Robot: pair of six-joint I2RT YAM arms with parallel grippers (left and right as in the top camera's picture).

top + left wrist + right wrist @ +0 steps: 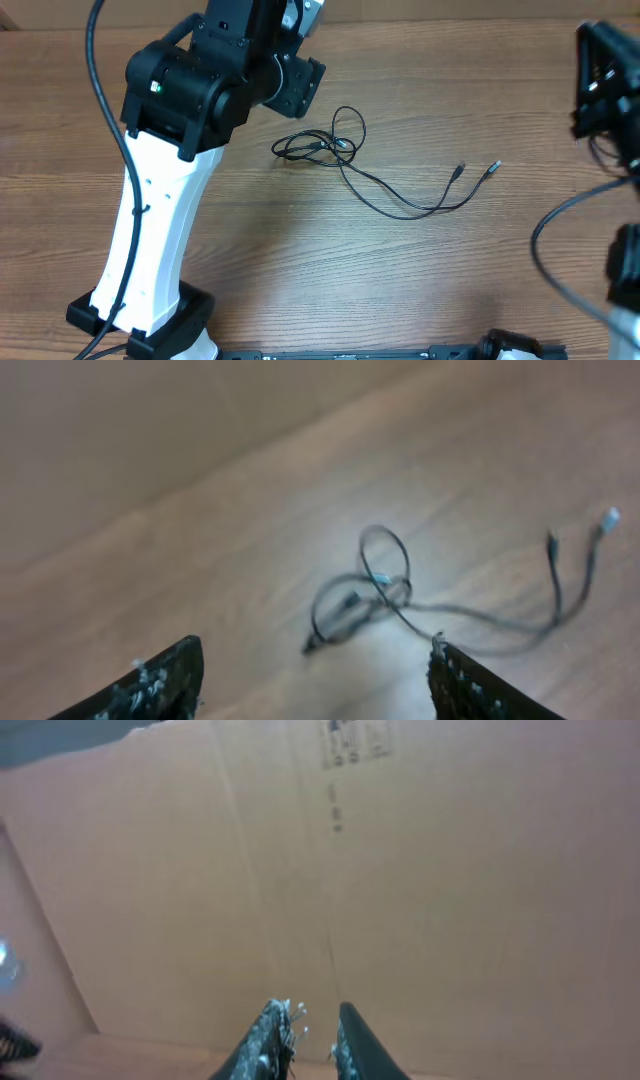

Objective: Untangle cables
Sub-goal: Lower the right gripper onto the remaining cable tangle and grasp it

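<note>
A wood-grain table (300,270) fills the overhead view, with a strip of cardboard (450,12) edging it at 12 o'clock. In the right wrist view the brown cardboard rises as a wall, creased vertically, with faint printed marks (352,742) at 12 o'clock.

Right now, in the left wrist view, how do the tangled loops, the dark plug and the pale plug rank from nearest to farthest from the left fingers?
1. Tangled loops, centre, just ahead.
2. Dark plug, right.
3. Pale plug, far right.

Even warm light, blurry wrist views
</note>
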